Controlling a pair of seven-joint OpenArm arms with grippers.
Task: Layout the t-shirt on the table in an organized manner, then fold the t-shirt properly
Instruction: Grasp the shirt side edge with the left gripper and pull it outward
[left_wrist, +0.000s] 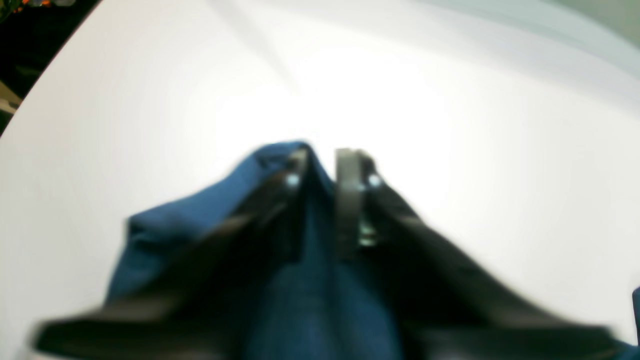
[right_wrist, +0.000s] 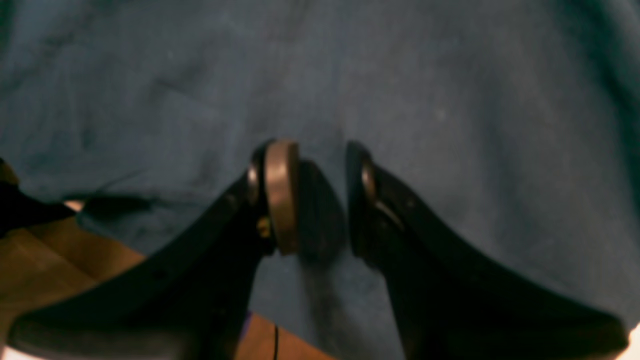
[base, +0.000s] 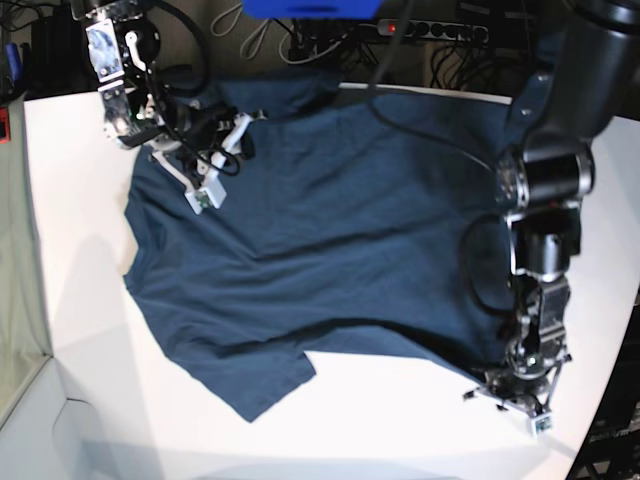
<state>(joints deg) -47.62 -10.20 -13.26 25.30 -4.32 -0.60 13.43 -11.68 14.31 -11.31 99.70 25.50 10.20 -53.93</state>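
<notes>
T-shirt (left_wrist: 180, 235) fills the lower middle of the left wrist view, bright blue under the glare, and the left gripper (left_wrist: 327, 167) has a fold of it between its fingers: cloth drapes over the left finger and runs down the narrow gap toward the camera. The picture is smeared, so whether the jaws truly pinch the fabric or only straddle it, I cannot tell. Beyond the fingertips lies bare white table (left_wrist: 450, 125), its curved edge far ahead and to the left.

Over to the right wrist view: navy t-shirt (right_wrist: 400, 90) spreads ahead of the right gripper (right_wrist: 322, 197) and to both sides. The fingers stand a narrow gap apart with only a shadow and flat fabric showing between them, nothing clamped that I can see. Below and to the left of the claw the cloth ends at a hem.

Now the base view: the t-shirt (base: 330, 240) lies spread across the table (base: 400, 420), rumpled, one sleeve pointing toward the near edge. The right gripper (base: 205, 180) sits over the shirt's upper corner at picture left. The left gripper (base: 520, 390) is down at the shirt's near corner at picture right, the garment stretching away from it up and to the left
</notes>
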